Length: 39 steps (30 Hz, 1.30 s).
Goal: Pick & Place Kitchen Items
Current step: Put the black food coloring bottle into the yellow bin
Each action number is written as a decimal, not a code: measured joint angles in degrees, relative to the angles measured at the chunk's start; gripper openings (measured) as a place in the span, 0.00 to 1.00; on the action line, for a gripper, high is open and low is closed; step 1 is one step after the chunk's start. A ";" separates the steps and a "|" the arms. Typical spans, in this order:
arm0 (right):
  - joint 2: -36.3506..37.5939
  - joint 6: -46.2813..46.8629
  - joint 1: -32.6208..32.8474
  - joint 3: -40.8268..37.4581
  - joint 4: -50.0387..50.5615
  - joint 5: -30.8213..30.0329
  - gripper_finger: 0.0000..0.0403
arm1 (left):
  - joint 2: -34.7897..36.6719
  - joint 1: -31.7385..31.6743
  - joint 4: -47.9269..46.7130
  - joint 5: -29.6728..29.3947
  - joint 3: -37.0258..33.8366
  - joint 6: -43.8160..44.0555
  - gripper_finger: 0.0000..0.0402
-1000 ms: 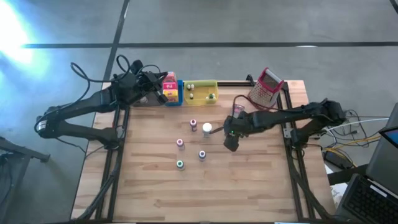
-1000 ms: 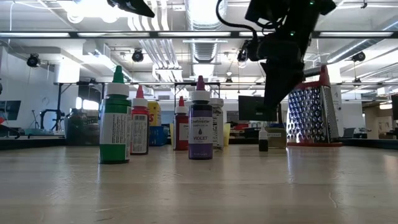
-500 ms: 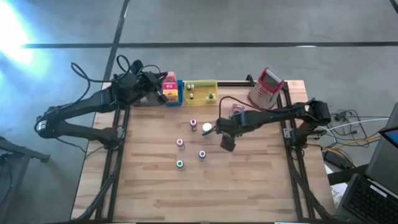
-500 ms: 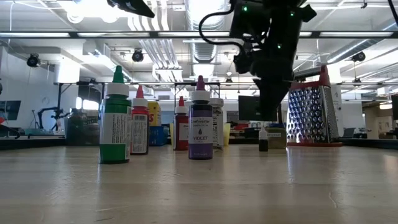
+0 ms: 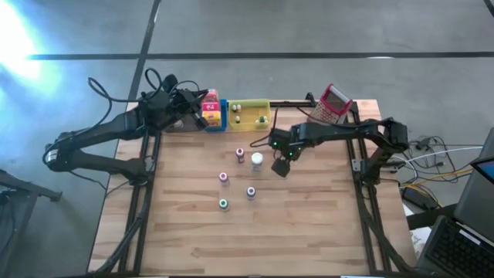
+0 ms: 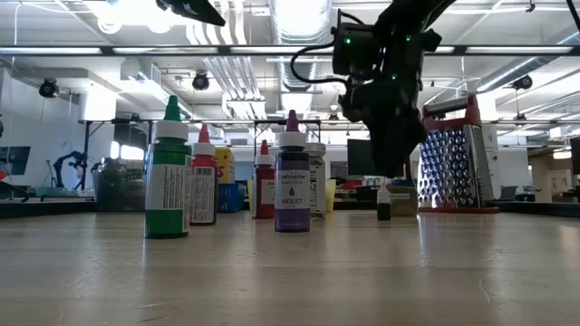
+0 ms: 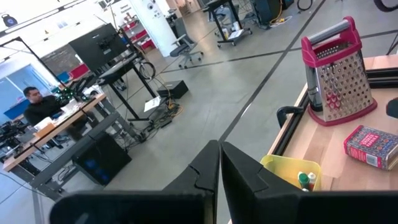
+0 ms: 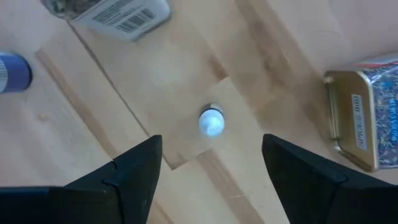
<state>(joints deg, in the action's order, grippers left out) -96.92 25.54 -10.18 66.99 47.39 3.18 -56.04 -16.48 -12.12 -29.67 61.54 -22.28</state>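
right gripper (image 8: 211,165): fingers spread wide, nothing held, hung over the tiny white-capped bottle (image 8: 211,121) on the wooden table (image 5: 309,224)
risk: bottle could easily get tipped by an off-centre descent
neighbours: gold-rimmed tin (image 8: 357,121) just beside, might get bumped
left gripper (image 7: 219,163): fingers pressed together, parked near the yellow tray (image 7: 292,171)

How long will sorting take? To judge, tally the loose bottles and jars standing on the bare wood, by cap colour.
Green cap: 1
Red cap: 2, the second farther back
Violet cap: 1
White cap: 2, a jar and a tiny bottle
Total: 6
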 joint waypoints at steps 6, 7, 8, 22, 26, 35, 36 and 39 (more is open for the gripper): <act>-1.60 -0.59 -0.34 0.01 -0.12 0.24 0.63 | -0.01 -0.01 0.00 0.00 0.00 0.00 0.05; -2.07 -0.63 -0.36 -0.01 -0.12 0.05 0.62 | -0.01 0.01 0.00 0.00 0.00 0.00 0.05; -2.65 -0.63 -0.43 -0.01 -0.15 0.04 0.61 | -0.01 0.00 0.00 0.00 0.00 0.00 0.05; -6.82 -3.06 -0.39 2.99 0.30 -0.22 0.58 | -0.01 0.01 0.00 0.00 0.00 0.00 0.05; -6.82 -3.06 -0.39 3.07 1.49 -0.31 0.57 | -0.01 0.00 0.00 0.00 0.02 0.00 0.05; -6.82 -2.90 -0.73 3.07 1.71 -0.31 0.51 | -0.01 -0.01 -0.02 0.00 0.00 0.00 0.05; -6.82 -2.90 -0.76 3.07 1.69 -0.33 0.51 | -0.01 0.01 -0.02 0.00 0.00 0.00 0.05; -6.82 -2.88 -0.76 3.07 1.69 -0.32 0.51 | -0.01 0.00 0.00 0.00 0.00 0.00 0.05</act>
<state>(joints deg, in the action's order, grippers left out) -103.74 22.65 -10.94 70.06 49.08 2.86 -56.05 -16.48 -12.12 -29.67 61.54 -22.29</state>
